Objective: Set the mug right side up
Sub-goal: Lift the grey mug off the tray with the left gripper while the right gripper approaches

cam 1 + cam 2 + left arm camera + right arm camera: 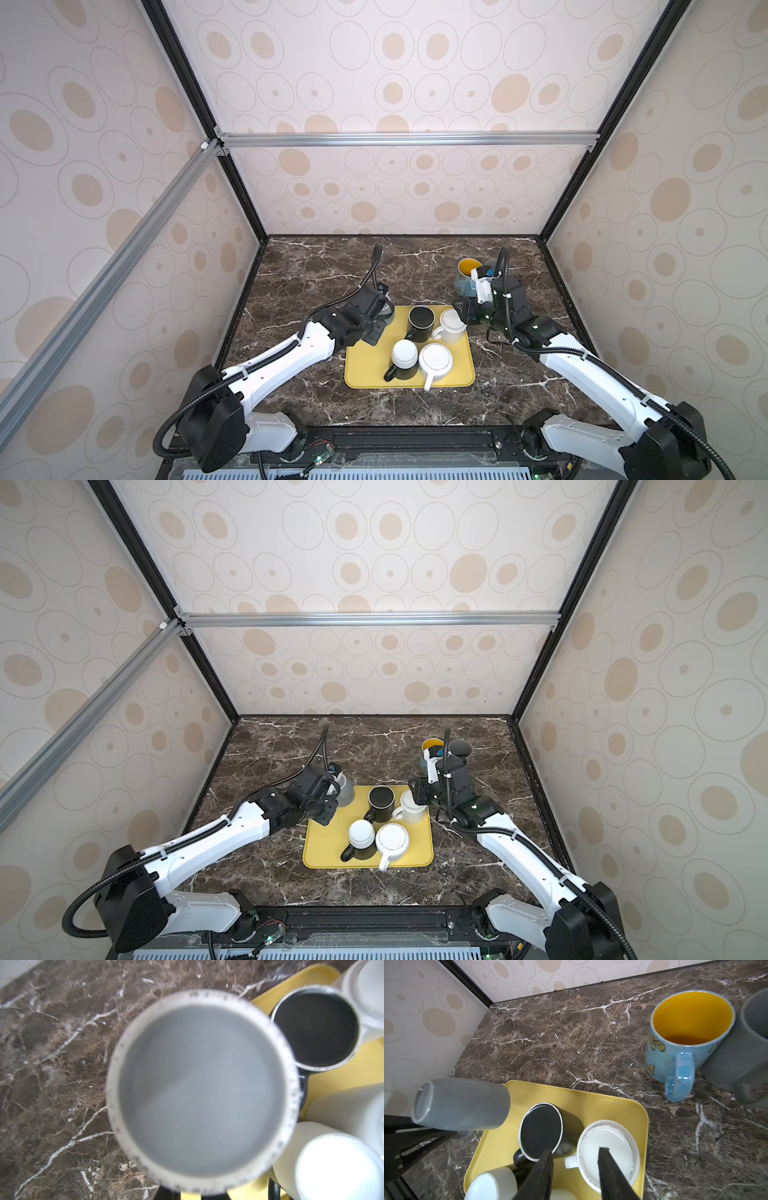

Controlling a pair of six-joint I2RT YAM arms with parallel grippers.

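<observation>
Grey mug (345, 793): off the surface and lying roughly on its side in the air, over the upper-left corner of the yellow tray (328, 854), near the middle of both top views.
Left end effector (334, 788): clenched on the grey mug; the exact grip point is hidden behind the wrist.
Right end effector (575, 1169): released and empty, poised well above the tray's upper-right part.
Step, as I judge it: about halfway through the flip, with the upright set-down not yet done.
Risk, slip: the glazed mug may swivel or drop in a narrow grip as the wrist rolls on.
Risk, collision: the swinging body is close to the black mug and could knock it.
Risk, set-down: landing on the tray's raised rim instead of the flat counter (571, 1043) would tip it.
Risk, right arm: its fingers sit well above the tray mugs, so a small dip would not nudge them.
Count, mugs: seven.
Count, in the air: one.
Count, on the tray: four, all apparently bottom-up.
Count, upright on the counter: two at upper right, the blue butterfly mug (660, 1059) touching the dark grey mug (741, 1059).
Count, trays: one.
</observation>
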